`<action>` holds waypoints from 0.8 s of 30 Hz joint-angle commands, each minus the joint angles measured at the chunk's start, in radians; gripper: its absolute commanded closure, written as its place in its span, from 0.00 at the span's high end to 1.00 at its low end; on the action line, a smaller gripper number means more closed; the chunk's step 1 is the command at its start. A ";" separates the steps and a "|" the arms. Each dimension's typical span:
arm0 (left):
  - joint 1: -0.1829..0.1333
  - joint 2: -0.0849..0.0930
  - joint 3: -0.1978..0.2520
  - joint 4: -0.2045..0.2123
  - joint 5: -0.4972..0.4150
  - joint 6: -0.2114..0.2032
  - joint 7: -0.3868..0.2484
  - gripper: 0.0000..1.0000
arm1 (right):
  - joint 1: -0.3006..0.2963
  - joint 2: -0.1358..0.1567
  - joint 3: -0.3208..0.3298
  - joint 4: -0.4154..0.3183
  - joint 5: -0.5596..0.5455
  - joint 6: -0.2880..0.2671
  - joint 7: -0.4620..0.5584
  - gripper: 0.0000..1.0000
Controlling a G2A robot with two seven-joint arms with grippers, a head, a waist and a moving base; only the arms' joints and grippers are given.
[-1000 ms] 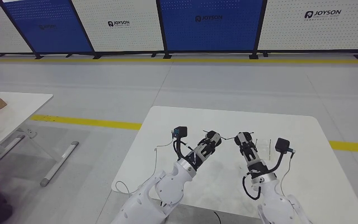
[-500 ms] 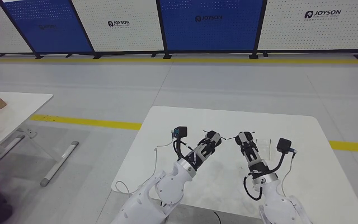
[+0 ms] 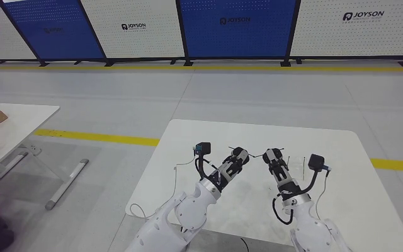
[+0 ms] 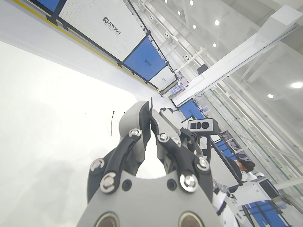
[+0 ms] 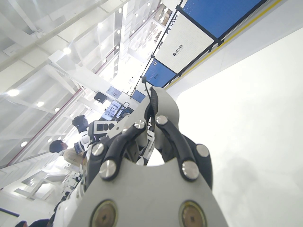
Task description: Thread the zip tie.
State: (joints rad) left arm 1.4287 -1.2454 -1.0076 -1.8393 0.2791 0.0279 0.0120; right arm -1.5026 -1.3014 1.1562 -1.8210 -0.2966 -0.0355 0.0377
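Both grippers hover close together over the middle of the white table (image 3: pixel 201 142), tips toward each other. My left gripper (image 3: pixel 240 153) (image 4: pixel 150 112) is shut on a thin black zip tie (image 4: pixel 151 103) whose pointed end sticks out past its fingertips. Opposite it, my right gripper (image 3: pixel 272 153) (image 5: pixel 152 94) is shut on a black zip tie (image 5: pixel 145 84) with the small square head standing clear of its tips. A thin dark line of zip tie (image 3: pixel 254 155) spans the small gap between the two grippers. Whether both hold one tie I cannot tell.
A spare black zip tie (image 3: pixel 302 165) (image 4: pixel 112 125) lies flat on the table just right of the right gripper. The table's far edge runs well beyond both grippers. Another white table (image 3: pixel 19 123) stands apart at the left.
My right gripper has barely moved. The left arm has stayed still.
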 commanded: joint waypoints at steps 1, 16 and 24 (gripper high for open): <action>0.000 0.000 0.000 0.000 0.000 0.000 0.000 0.00 | 0.001 -0.001 0.000 0.001 0.000 -0.002 0.000 0.00; 0.000 0.000 0.000 0.000 0.000 0.000 0.000 0.00 | -0.006 -0.004 0.008 -0.004 0.020 0.012 -0.002 0.00; 0.000 0.000 0.000 0.000 0.000 0.000 0.000 0.00 | -0.006 -0.004 0.008 -0.004 0.020 0.012 -0.002 0.00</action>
State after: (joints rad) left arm 1.4287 -1.2454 -1.0076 -1.8393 0.2791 0.0279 0.0120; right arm -1.5087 -1.3056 1.1644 -1.8248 -0.2765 -0.0240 0.0360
